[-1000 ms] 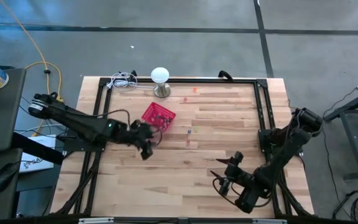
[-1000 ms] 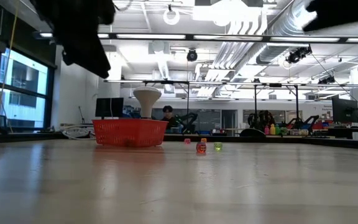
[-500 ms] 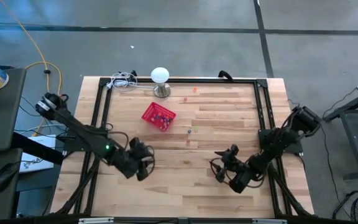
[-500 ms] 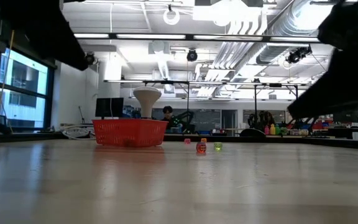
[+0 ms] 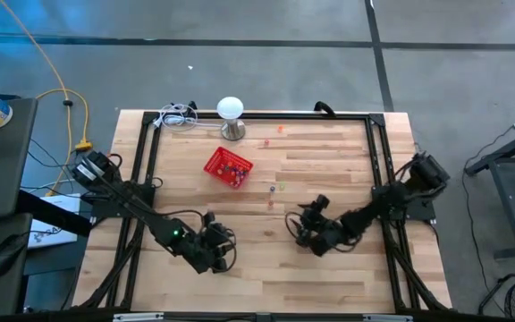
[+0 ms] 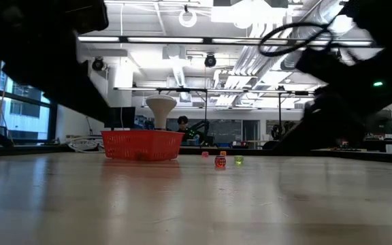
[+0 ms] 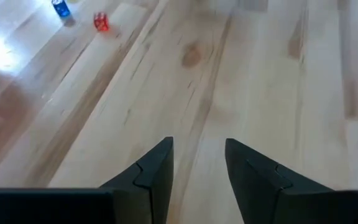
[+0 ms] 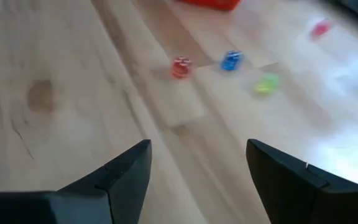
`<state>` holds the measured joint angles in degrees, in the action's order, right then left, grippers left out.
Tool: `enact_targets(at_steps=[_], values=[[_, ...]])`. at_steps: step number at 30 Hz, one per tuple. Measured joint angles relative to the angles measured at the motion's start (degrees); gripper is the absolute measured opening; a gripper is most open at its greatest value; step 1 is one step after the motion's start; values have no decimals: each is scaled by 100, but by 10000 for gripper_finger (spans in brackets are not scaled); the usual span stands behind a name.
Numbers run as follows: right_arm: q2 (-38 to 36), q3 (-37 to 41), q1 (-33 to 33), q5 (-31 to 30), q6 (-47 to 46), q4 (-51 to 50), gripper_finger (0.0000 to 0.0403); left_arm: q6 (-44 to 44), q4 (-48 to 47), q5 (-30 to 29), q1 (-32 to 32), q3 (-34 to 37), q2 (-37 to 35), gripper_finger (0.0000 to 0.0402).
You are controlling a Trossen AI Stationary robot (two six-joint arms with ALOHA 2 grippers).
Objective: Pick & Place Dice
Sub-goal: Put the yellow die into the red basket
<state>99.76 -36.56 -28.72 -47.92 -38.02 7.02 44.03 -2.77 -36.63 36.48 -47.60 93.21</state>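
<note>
Wooden table (image 5: 329,268): scattered dice (image 5: 272,205), red basket (image 5: 228,167)

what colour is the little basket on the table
Red. The basket shows best in the low view, standing in front of the white lamp.

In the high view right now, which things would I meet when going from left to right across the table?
Left tool → red mesh basket → red die → right tool.

Dark jointed arms, wedge-fingered pincers
</note>
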Motion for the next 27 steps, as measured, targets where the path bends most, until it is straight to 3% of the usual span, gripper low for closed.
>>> enact_targets(at_steps=[12,27], values=[[197,2,1349,558,521,392,254,-592,564,-242,-50,-3,13,139],[180,-2,2743,2175,1649,896,254,-1071,599,-206,-39,-3,13,139]])
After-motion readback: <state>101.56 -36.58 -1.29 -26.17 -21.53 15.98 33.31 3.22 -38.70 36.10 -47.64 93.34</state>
